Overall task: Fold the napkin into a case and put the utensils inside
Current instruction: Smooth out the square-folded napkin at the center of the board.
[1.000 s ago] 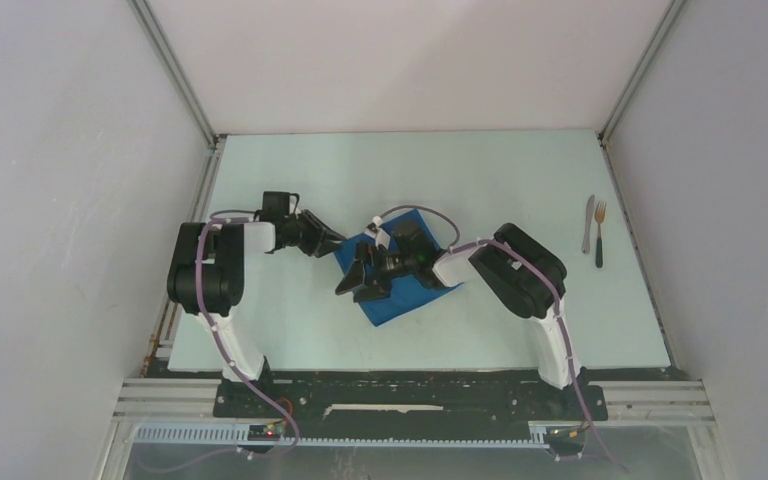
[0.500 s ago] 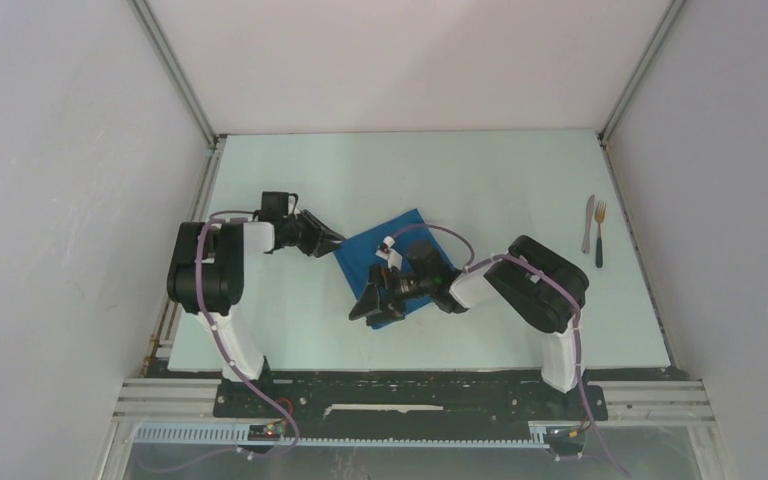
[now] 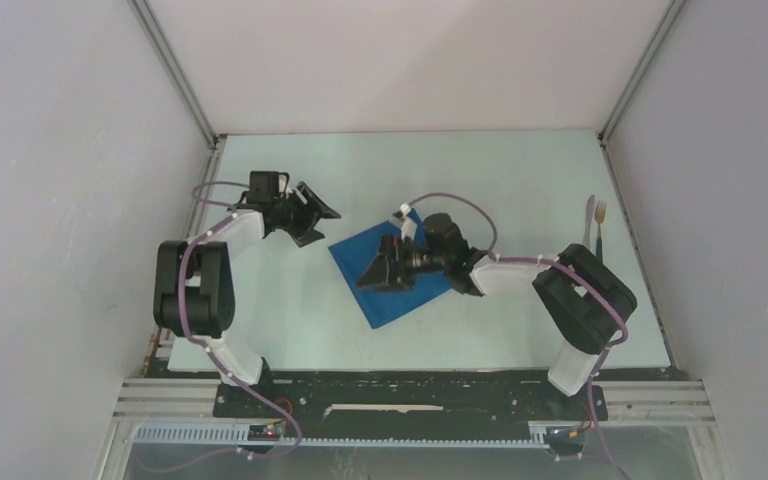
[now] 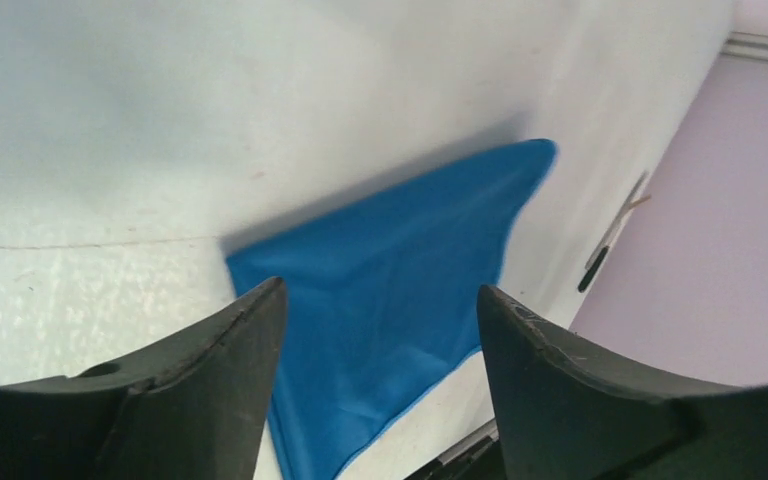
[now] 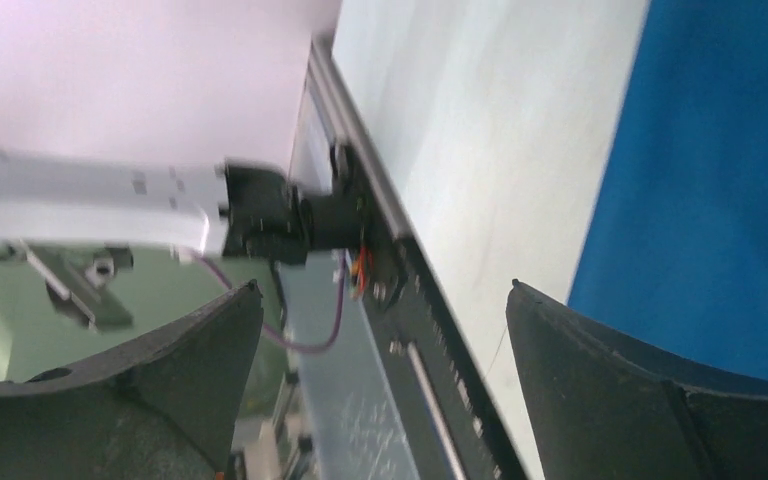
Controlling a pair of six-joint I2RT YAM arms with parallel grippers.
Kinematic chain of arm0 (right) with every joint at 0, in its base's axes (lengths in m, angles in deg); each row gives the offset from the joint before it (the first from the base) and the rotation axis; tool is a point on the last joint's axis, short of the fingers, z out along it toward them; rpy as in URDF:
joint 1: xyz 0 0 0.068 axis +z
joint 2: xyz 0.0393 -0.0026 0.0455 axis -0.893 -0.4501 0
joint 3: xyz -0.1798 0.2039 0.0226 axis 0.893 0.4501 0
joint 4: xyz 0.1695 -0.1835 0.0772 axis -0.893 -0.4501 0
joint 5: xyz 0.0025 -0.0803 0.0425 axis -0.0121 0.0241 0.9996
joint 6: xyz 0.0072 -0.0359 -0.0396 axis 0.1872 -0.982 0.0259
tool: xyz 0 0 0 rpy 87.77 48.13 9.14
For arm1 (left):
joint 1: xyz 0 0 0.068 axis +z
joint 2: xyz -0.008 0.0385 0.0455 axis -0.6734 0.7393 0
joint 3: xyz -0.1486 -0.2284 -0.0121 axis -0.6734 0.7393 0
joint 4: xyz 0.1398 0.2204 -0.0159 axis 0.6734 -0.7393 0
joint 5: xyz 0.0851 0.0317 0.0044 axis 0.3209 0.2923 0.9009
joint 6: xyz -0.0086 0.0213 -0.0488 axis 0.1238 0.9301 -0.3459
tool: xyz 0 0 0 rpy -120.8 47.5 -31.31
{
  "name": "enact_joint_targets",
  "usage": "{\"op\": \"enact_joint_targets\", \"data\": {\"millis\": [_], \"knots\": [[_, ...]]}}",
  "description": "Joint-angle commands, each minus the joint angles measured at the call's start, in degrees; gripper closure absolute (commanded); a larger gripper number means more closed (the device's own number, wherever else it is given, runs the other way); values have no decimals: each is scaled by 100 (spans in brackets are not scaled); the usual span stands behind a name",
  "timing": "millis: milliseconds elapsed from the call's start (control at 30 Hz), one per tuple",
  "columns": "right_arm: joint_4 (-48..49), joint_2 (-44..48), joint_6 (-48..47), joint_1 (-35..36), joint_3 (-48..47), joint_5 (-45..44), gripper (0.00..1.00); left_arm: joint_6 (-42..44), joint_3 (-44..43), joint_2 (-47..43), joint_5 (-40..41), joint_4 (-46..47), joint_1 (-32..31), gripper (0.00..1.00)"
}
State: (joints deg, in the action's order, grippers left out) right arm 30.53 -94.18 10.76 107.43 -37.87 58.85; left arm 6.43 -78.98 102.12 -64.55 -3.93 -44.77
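1. Lying flat near the middle of the tabletop (image 3: 500, 170), the napkin (image 3: 392, 300) sits askew, one corner pointing at the near edge.
2. The right end effector (image 3: 368, 278) hangs over it, fingers spread, holding nothing.
3. The left end effector (image 3: 322, 226), likewise spread and empty, is beside the napkin's far-left side, not touching.
4. The knife (image 3: 588, 222) and fork (image 3: 600, 232) lie side by side at the right edge, well apart from the napkin.
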Motion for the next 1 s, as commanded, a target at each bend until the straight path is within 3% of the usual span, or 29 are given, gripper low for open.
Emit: {"op": "enact_joint_targets", "data": {"millis": [0,100,200,267,467,967], "knots": [[-101,-217,-227,-678,-755,-518,0,390,-211,-718,118,-501,-127,24],[299,-863,99,-1111,-1329,-748,0,108,73,-694,13,-151,-374,28],[613,-1528,434,-1466,-1897,-877,0,-383,514,-375,-185,581,-439,48],[442,-1953,500,-1541,-2418,-878,0,-379,541,-148,-72,659,-485,54],[91,-2928,516,-1565,-3459,-805,0,-312,451,377,6,686,-511,57],[100,-3524,849,-2141,-3351,-1017,0,-211,798,540,285,490,-176,60]]}}
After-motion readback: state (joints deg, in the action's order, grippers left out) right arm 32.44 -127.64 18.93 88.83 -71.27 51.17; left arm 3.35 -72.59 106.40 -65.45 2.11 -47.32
